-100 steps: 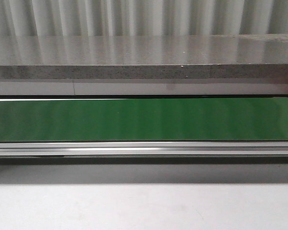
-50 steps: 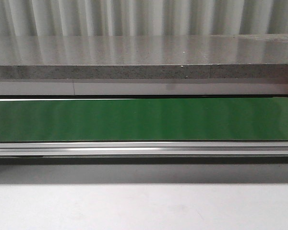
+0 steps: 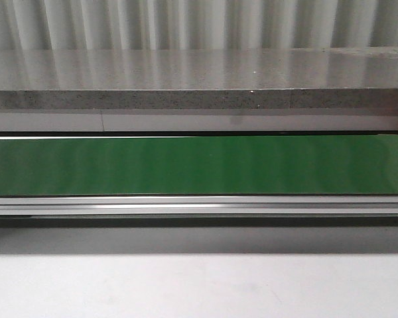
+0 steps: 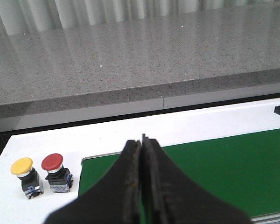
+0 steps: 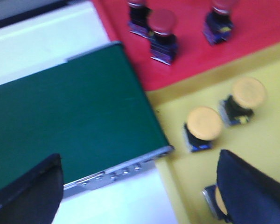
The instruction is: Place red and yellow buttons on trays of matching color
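Grey speckled counter (image 3: 199, 79) runs across the back of your front view, with the green belt (image 3: 199, 165) stretched below it and a pale table surface (image 3: 199, 285) nearest you; neither arm shows there.

Over on your left, the left gripper (image 4: 142, 186) has its jaws pressed together, nothing between them, hanging over the belt's end. Just off that end, on the white surface (image 4: 107, 135), you've got a yellow button (image 4: 24, 171) and a red button (image 4: 55, 167) standing upright side by side, close to each other, neither on a tray.

Swing right, and the picture's blurry, but you can see the right gripper (image 5: 140, 186) with its jaws spread wide, empty. One finger sits above the belt's far end, the other over the yellow tray (image 5: 270, 135). That tray holds two yellow-capped buttons (image 5: 204, 126) in plain sight, and a third peeks out from under the finger. Next to it, the red tray (image 5: 261, 32) carries three red buttons (image 5: 162, 35), two cut off by the frame edge.
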Motion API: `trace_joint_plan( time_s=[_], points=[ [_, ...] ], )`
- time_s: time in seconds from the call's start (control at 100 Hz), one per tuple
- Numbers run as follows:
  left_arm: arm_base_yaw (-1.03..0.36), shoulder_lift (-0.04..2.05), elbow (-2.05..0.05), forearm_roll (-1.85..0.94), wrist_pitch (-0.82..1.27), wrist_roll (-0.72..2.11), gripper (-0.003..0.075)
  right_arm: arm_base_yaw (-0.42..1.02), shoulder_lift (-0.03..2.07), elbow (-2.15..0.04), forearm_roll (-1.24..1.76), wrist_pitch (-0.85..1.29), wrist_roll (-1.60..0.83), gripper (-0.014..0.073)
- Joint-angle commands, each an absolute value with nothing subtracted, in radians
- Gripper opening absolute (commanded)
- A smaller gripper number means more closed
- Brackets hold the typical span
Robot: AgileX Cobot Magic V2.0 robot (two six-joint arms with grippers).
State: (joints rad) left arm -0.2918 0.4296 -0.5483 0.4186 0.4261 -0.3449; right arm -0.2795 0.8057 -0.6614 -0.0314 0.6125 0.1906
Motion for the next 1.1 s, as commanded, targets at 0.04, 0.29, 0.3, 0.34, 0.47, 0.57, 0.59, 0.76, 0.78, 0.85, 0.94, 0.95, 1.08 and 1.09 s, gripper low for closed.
trace_joint_plan(
  time_s=[0.04,0.29,0.3,0.34,0.47,0.57,0.59,0.76,0.78,0.85,0.94,0.95,1.08,1.09],
  points=[
    [-0.299,0.433,-0.576,0.422,0.353,-0.347,-0.002,-0.16,0.712,-0.679,-0.032,0.567,0.114,0.0656],
    [-0.299,0.433,-0.576,0.422,0.353,-0.347,-0.002,-0.074,0.606,-0.658,-0.033,0.568,0.105,0.0645],
    [-0.299,0.433,-0.576,0.422,0.353,-0.347,-0.002,-0.074,0.606,-0.658,-0.033,0.568,0.105,0.0642],
    [-0.299,0.433,-0.576,0.422,0.353,-0.347,-0.002,-0.074,0.606,-0.658,-0.033,0.568,0.105,0.061],
    [-0.299,0.433,-0.576,0.422,0.353,-0.347,-0.002,-0.074,0.607,-0.658,-0.033,0.571,0.105,0.0375],
    [-0.299,0.433,-0.576,0.422,0.353,-0.347,-0.002,-0.074,0.607,-0.658,-0.033,0.579,0.105,0.0116],
    [-0.299,0.433,-0.576,0.422,0.353,-0.347,-0.002,-0.074,0.607,-0.658,-0.033,0.583,0.105,0.006],
    [-0.299,0.433,-0.576,0.422,0.358,-0.347,-0.002,-0.074,0.607,-0.658,-0.033,0.601,0.105,-0.0067],
    [-0.299,0.433,-0.576,0.422,0.358,-0.347,-0.002,-0.074,0.607,-0.658,-0.033,0.601,0.105,-0.0067],
    [-0.299,0.433,-0.576,0.422,0.369,-0.349,-0.0019,-0.074,0.607,-0.658,-0.033,0.601,0.107,-0.0067],
    [-0.299,0.436,-0.576,0.422,0.403,-0.349,-0.0017,-0.074,0.607,-0.658,-0.032,0.601,0.108,-0.0067],
    [-0.299,0.436,-0.576,0.422,0.41,-0.349,-0.0017,-0.074,0.607,-0.658,-0.032,0.601,0.108,-0.0067],
    [-0.299,0.436,-0.576,0.422,0.456,-0.349,0.0055,-0.074,0.607,-0.658,-0.032,0.601,0.108,-0.0067],
    [-0.299,0.436,-0.576,0.422,0.458,-0.349,0.0071,-0.074,0.607,-0.658,-0.032,0.601,0.108,-0.0067]
  ],
)
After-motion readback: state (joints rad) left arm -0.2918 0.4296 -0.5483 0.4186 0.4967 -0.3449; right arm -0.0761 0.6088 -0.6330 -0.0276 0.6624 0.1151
